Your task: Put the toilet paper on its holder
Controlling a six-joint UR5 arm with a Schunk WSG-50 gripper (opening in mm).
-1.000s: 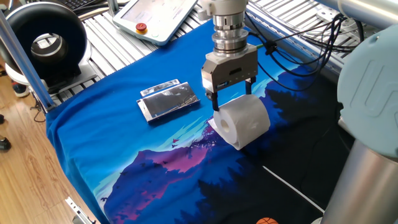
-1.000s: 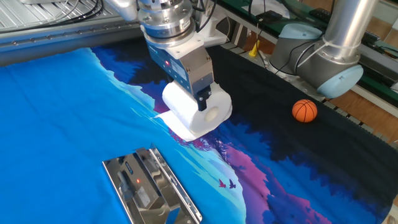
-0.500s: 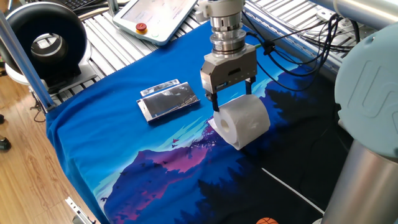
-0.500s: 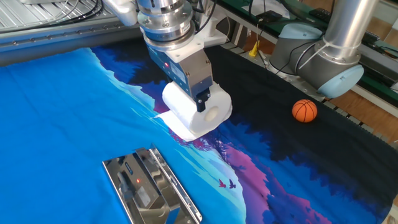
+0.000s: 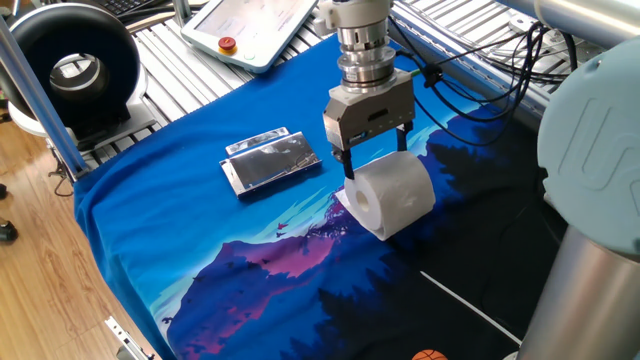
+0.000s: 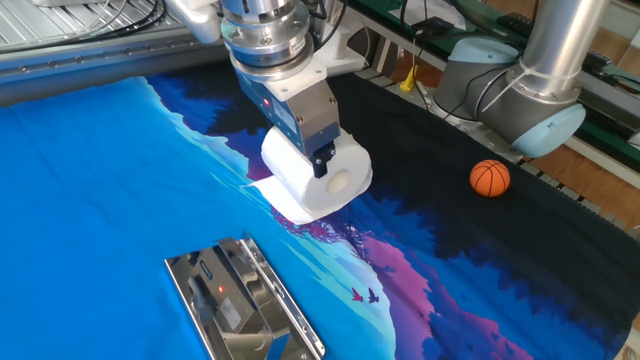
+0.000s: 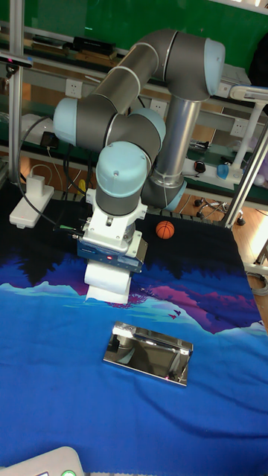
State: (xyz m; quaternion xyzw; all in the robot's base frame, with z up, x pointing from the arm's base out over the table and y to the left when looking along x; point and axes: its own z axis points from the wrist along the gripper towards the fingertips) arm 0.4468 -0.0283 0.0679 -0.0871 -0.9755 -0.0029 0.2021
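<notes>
One fixed view: gripper [image 5: 375, 167] pointing down at a tilt, fingers straddling roll [image 5: 392, 196] across its width, apparently clamped for lift. Roll on its side, on cloth [image 5: 200, 250]. Holder [image 5: 271, 161] flat, apart, beside gripper, unloaded.

1. the gripper [image 5: 377, 165] points down at a tilt, its fingers astride the toilet paper [image 5: 393, 195], seemingly touching it.
2. the roll lies on its side on the blue cloth [image 5: 200, 230].
3. the holder [image 5: 271, 161] lies flat, left of the roll, apart.
</notes>
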